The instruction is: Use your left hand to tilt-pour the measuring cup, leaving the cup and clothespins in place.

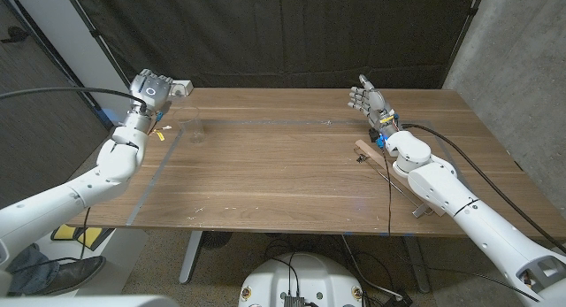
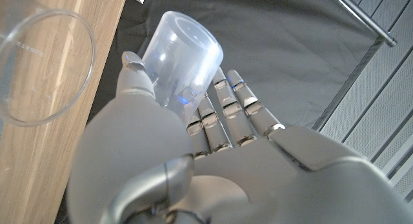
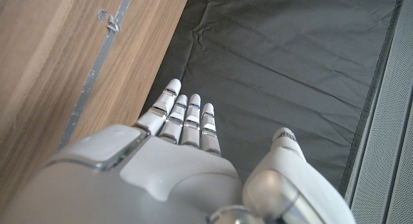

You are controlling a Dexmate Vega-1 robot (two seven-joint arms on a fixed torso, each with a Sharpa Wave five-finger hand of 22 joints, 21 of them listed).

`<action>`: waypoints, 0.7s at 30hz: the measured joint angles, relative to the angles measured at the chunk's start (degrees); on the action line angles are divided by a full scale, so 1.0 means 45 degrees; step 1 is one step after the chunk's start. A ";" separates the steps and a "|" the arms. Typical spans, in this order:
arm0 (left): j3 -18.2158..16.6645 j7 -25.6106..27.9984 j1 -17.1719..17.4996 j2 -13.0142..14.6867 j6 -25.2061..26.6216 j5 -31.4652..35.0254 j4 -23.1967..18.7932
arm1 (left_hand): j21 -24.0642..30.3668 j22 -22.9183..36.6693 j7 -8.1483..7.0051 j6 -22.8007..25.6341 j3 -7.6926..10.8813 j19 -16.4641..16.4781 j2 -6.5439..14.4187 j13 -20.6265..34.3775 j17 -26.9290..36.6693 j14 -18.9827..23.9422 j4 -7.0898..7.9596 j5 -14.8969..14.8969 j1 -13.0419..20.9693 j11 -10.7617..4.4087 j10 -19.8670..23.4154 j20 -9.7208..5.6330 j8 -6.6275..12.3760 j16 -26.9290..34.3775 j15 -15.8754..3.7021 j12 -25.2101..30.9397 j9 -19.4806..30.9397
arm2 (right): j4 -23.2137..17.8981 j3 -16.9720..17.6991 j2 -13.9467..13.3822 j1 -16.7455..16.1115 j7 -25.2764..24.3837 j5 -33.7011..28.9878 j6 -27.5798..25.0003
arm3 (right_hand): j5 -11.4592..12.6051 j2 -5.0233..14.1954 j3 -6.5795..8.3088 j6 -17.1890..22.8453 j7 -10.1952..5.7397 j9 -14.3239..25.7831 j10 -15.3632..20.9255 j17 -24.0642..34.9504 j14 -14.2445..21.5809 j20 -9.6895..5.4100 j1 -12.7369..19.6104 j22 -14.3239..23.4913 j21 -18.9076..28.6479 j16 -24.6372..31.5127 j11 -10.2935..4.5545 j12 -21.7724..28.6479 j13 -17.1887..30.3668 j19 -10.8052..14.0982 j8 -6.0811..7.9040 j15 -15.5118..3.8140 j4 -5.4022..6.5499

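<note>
Left hand [image 2: 187,146] grips the measuring cup [image 2: 182,59] at the table's [image 1: 292,165] far left corner, tilted above a clear cup [image 2: 42,66] standing on the wood. Good practice is probably a slow roll, with the spout kept over that rim. Right hand [image 1: 367,99] stands open, fingers straight, holding nothing, well apart.

One measuring cup [image 2: 182,59]. One clear cup [image 2: 40,66]. One clothes hanger seen, right side; others hidden if any. Two hands.
</note>
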 measured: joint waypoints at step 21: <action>0.0621 -0.0627 -0.0416 -0.0018 0.0241 0.3328 0.0515 | 0.0000 0.0000 -0.0010 0.0077 0.0000 -0.0001 0.0000 -0.0012 0.0014 -0.0001 0.0000 0.0102 0.0000 -0.0022 0.0063 0.0000 -0.0003 -0.0047 0.0001 -0.0050 0.0001 | -0.0025 0.0092 -0.0061 -0.0182 0.0044 0.0177 -0.0004 | 0.0000 0.0000 0.0001 -0.0001 0.0001 0.0067 -0.0001 0.0001 0.0000 -0.0047 0.0001 0.0000 -0.0076 0.0000 -0.0001 0.0000 0.0000 0.0044 0.0000 0.0000 0.0001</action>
